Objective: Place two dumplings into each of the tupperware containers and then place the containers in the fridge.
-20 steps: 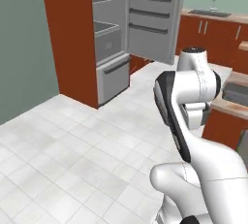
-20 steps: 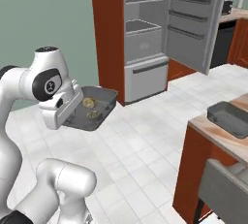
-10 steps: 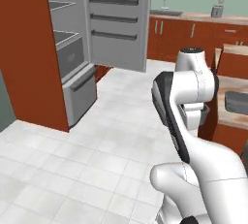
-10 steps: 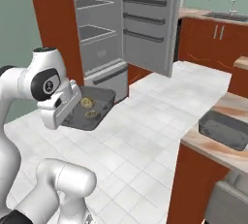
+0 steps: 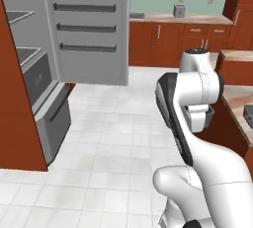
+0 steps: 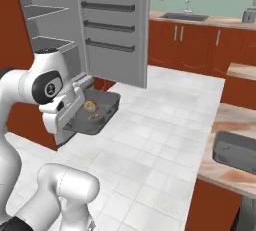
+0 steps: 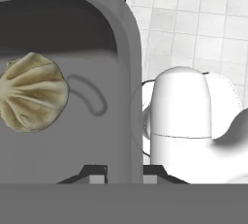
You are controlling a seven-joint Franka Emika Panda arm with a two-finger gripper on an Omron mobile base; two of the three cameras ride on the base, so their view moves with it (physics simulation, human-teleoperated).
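My gripper (image 6: pixel 74 111) is shut on the near wall of a dark grey tupperware container (image 6: pixel 102 106), held level in front of the arm above the floor. Two tan dumplings (image 6: pixel 90 106) lie in it side by side. In the hand view the container's wall (image 7: pixel 130 87) runs between my fingertips (image 7: pixel 98 178), and one pleated dumpling (image 7: pixel 32 92) rests on its floor. The fridge (image 6: pixel 47 30) stands open ahead to the left, with its door (image 6: pixel 114 25) swung out and its drawer (image 5: pixel 49 116) shut. A second tupperware container (image 6: pixel 235 150) sits on the counter to the right.
Reddish-brown cabinets (image 5: pixel 185 42) line the back wall, with a sink (image 6: pixel 190 17) set in their counter. A wooden counter (image 6: pixel 230 120) juts out at the right. White tiled floor (image 5: pixel 113 138) lies open between the fridge and me.
The whole picture has shifted, so the base has moved: the fridge now lies further left and nearer. The arm keeps its pose, with the container and dumplings still held.
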